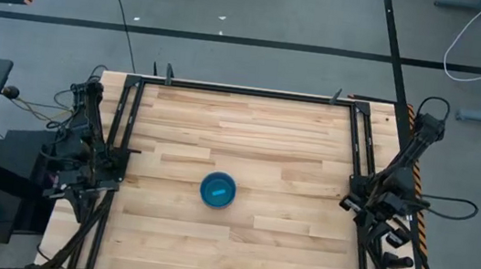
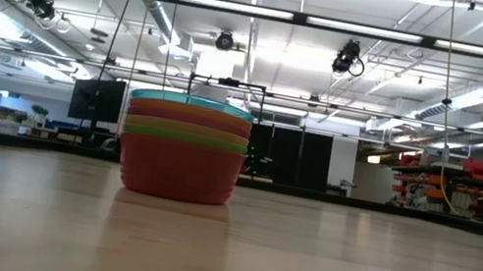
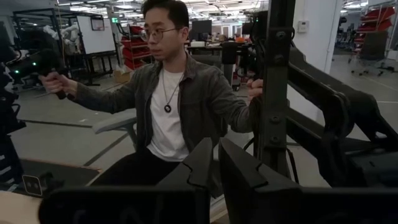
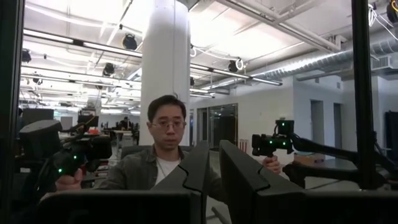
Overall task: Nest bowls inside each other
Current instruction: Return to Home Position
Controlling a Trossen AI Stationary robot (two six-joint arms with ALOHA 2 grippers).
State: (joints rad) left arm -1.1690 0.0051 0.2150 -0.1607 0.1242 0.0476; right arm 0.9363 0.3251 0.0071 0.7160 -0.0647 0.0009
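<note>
The bowls stand nested in one stack [image 1: 218, 190] near the middle of the table, resting on the bottom bowl's base. From above only the bright blue top bowl shows. In the low view the stack [image 2: 184, 147] shows a blue rim on top, then orange, green, yellow and a red-orange bowl at the bottom; a purple band shows too. My left gripper [image 3: 213, 163] is parked at the table's left edge and my right gripper [image 4: 213, 163] at the right edge. Both are nearly shut, empty, and far from the stack.
The wooden table [image 1: 295, 141] is framed by black rails. Both arms [image 1: 82, 147] [image 1: 389, 194] sit folded at the side edges. A person [image 3: 174, 93] holding control handles sits beyond the table.
</note>
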